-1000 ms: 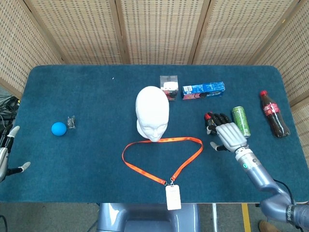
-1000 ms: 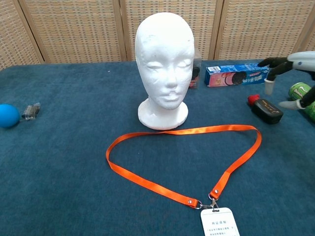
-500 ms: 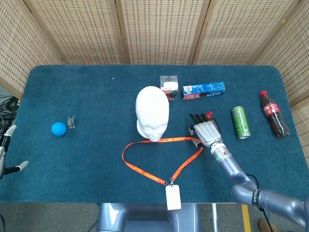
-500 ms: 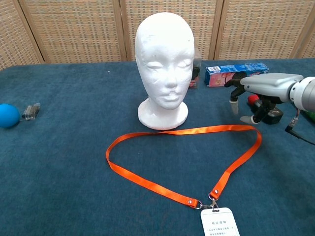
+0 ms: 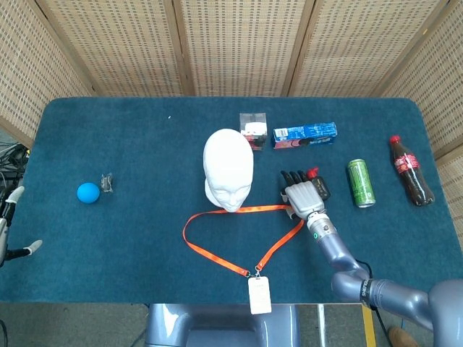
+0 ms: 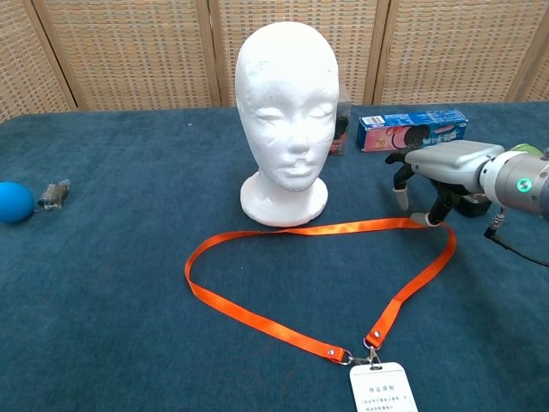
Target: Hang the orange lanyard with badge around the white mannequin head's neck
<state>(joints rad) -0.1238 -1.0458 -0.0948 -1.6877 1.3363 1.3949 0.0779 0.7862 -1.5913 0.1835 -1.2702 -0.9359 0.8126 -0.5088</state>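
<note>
On the blue table (image 5: 145,130) the orange lanyard (image 5: 217,249) lies flat in a loop in front of the white head (image 5: 228,168), with its badge (image 5: 259,294) at the table's near edge. Right by the loop's far corner is the right hand (image 5: 304,195), palm down, fingers a little apart, holding nothing. One fingertip (image 6: 418,219) seems to touch the strap. Far off at the edge, the left hand (image 5: 9,230) holds nothing, fingers spread.
</note>
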